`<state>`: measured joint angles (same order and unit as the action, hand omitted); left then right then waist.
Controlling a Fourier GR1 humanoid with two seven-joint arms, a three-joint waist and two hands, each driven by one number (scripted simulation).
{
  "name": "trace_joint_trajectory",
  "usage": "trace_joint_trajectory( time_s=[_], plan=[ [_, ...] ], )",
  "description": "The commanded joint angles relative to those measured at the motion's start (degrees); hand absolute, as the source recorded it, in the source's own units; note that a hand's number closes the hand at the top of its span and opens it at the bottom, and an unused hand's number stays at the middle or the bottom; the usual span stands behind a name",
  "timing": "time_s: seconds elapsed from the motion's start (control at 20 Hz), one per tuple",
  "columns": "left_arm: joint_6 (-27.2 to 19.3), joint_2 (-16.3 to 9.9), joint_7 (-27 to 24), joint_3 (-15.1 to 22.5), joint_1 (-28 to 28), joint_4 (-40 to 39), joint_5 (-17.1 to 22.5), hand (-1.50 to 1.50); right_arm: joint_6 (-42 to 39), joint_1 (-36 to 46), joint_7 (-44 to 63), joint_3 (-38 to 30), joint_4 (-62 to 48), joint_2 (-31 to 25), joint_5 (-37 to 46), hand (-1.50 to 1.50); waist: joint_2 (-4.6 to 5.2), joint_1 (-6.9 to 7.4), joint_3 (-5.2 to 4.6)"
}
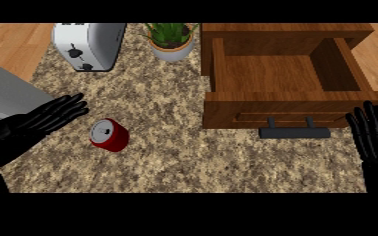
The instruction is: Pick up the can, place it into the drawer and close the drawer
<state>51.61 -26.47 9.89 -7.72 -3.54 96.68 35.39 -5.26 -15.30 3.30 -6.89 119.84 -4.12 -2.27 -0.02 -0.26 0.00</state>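
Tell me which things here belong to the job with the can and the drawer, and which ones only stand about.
Belong to the job:
red can, on the counter
open drawer
left hand, open, near the can
right hand, open, at the right edge

Only standing about:
toaster
potted plant

A glossy red metal can stands on speckled granite-like counter beside a matt wooden drawer.
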Motion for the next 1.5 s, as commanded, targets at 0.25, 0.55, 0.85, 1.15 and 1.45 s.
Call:
trace_joint_trajectory(
  time_s=[0.25, 0.55, 0.85, 1.15, 1.45],
  plan=[
    [2.0, 7.2, -5.4, -1.0, -1.5, -5.3, -12.4, -1.5, -1.8, 0.3, 0.1, -1.1, 0.3, 0.8, -0.3, -1.5, -0.02, 0.13, -0.01],
    [4.7, 9.0, -18.5, -3.5, -1.7, -13.1, -27.5, -1.5, -2.8, 0.7, 3.7, -4.3, 3.2, -0.9, -2.9, -1.5, 0.02, -0.03, -0.05],
    [4.2, 7.5, -26.9, -4.2, -4.7, -22.0, -33.2, -1.5, -4.9, 0.9, -1.7, -5.7, -3.3, -0.4, -2.2, -1.5, 0.04, -0.01, -0.03],
    [2.5, 4.5, -35.1, -2.9, -10.2, -32.6, -39.2, -1.5, -4.7, 1.1, -5.3, -2.3, -5.5, 2.1, 1.6, -1.5, 0.12, -0.24, -0.04],
    [-2.0, 4.1, -46.0, 1.6, -9.3, -39.5, -45.4, -1.5, -7.0, -0.8, -5.7, -6.1, -5.2, 0.3, -2.4, -1.5, 0.13, -0.46, -0.06]
  ],
)
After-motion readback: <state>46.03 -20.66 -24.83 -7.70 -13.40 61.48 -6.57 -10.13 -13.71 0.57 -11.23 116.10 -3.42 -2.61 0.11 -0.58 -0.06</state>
